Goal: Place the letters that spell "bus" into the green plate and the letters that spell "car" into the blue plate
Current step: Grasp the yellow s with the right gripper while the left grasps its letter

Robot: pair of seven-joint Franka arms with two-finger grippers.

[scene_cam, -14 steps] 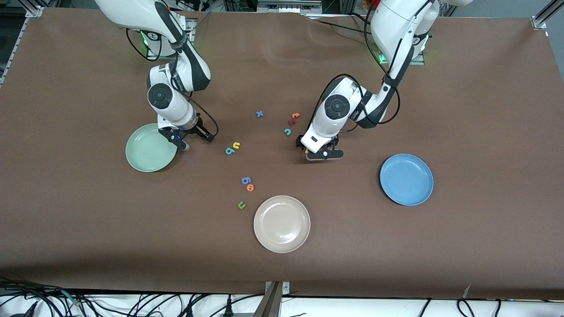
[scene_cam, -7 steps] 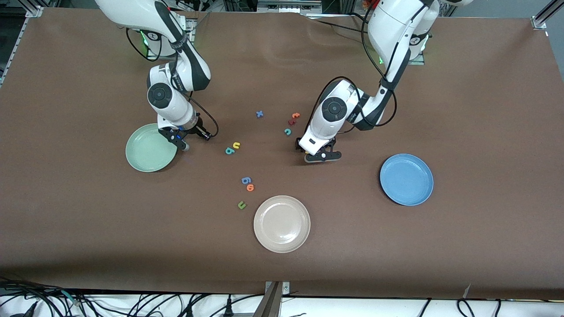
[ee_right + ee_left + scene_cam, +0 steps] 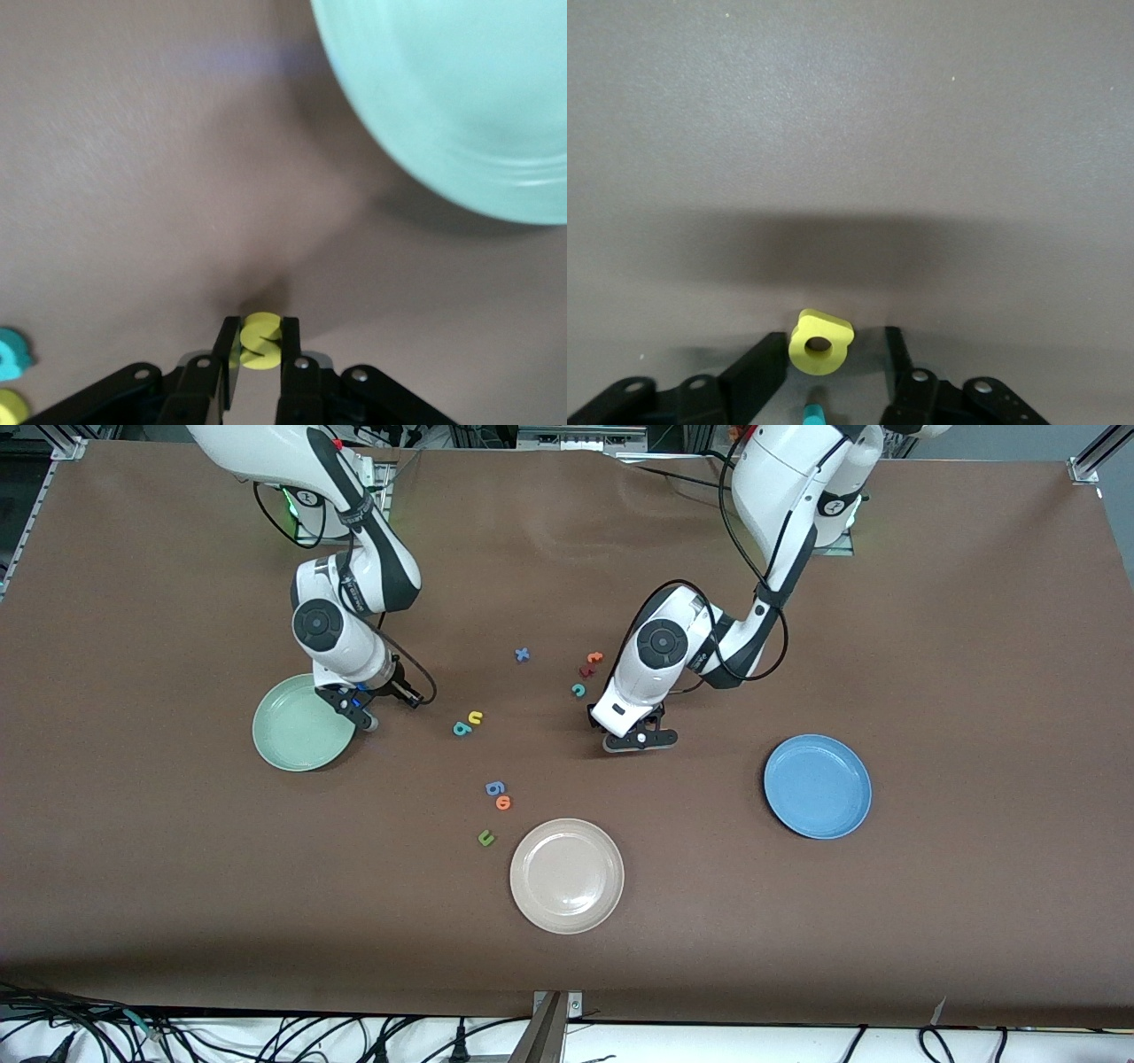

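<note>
Right wrist view: right gripper (image 3: 257, 343) has its fingers clamped on the yellow s (image 3: 260, 340), low over the table (image 3: 930, 602) just beside the green plate (image 3: 297, 731). Left wrist view: left gripper (image 3: 831, 359) is down at the table with its fingers either side of the yellow a (image 3: 820, 342), partly closed; contact cannot be told. Front view: teal b (image 3: 461, 729) and yellow u (image 3: 476, 717) lie together mid-table, teal c (image 3: 579, 689) nearer the left arm, blue plate (image 3: 819, 788) toward the left arm's end.
</note>
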